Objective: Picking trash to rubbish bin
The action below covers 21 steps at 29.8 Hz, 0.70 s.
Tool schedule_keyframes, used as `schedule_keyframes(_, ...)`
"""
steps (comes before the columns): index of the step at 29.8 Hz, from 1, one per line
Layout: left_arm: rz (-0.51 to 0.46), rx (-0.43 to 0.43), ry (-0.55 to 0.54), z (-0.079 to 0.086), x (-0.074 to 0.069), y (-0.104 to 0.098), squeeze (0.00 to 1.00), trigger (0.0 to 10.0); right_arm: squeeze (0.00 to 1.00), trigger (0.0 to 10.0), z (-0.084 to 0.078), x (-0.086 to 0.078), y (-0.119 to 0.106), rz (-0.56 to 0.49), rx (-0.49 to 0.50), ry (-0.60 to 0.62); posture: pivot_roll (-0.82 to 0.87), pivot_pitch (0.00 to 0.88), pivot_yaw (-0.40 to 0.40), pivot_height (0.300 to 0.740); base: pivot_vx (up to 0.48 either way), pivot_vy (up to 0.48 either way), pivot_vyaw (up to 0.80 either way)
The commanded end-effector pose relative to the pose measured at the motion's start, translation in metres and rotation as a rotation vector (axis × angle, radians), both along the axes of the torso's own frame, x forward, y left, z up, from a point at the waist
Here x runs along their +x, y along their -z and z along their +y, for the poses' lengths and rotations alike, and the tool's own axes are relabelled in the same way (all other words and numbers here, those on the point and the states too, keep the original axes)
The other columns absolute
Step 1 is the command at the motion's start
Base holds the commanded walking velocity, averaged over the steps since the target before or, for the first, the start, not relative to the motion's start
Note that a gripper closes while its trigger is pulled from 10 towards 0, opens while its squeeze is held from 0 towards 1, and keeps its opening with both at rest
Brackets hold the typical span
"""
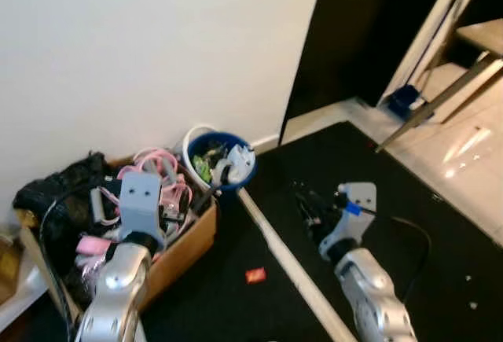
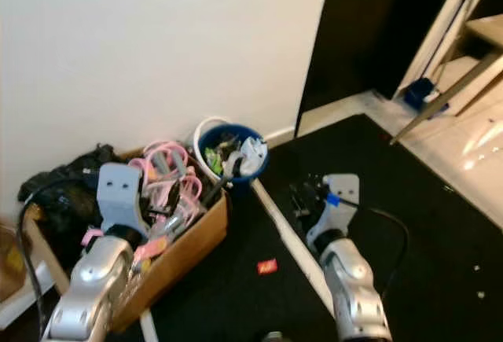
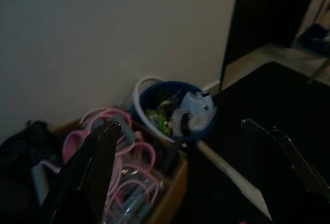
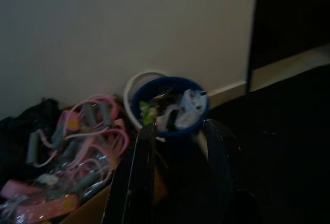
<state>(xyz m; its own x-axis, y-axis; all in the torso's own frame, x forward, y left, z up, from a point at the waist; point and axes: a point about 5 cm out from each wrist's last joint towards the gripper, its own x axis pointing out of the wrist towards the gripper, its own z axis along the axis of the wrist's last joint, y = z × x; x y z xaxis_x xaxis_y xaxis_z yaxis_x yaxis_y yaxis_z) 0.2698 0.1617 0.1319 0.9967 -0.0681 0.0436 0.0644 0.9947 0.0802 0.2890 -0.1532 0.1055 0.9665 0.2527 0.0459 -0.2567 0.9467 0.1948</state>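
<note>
Left eye view first, operator: your floor is a black mat [image 1: 409, 200] running up to a plain white wall [image 1: 141, 51], with a pale strip [image 1: 283, 255] laid across it from the bin toward you. At far right a dark doorway [image 1: 369, 27] opens onto glossy light flooring [image 1: 464, 153].

At left, against the wall, a cardboard box [image 1: 185, 251] holds pink loops [image 1: 161, 165] and a black plastic bag. Your left gripper [image 3: 180, 172] hangs above this box; the left wrist view shows its fingers [image 3: 93, 167] spread wide with nothing between them.

Just right of the box, touching the wall corner, stands the blue rubbish bin [image 1: 228, 161], already holding white and green scraps; a white hoop sits against its far-left side.

A small red piece of trash [image 1: 255, 275] lies on the mat, near you, between the box and the pale strip, well apart from both grippers.

Your right gripper [image 4: 178, 172] hovers over the mat right of the strip. The right wrist view shows its fingers [image 4: 139, 167] moderately parted and holding nothing, aimed toward the bin. The eye views alone leave that gap unclear against the black mat.
</note>
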Motion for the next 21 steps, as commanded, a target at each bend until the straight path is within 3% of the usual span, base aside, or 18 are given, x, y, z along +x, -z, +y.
schedule_keyframes(1,0.029,0.006,-0.014,0.0021,-0.0023,0.0074,0.00,10.0,0.00,10.0,-0.0003,-0.0036,0.0073,0.034,0.005,0.004,0.03,0.144,-0.029,0.740,0.000,0.000,-0.66)
schedule_keyframes(21,0.026,-0.002,-0.013,0.0018,-0.0005,0.0075,0.00,10.0,0.00,10.0,-0.0009,-0.0026,0.0060,0.032,0.005,0.005,0.02,0.142,-0.031,0.740,0.000,0.000,-0.65)
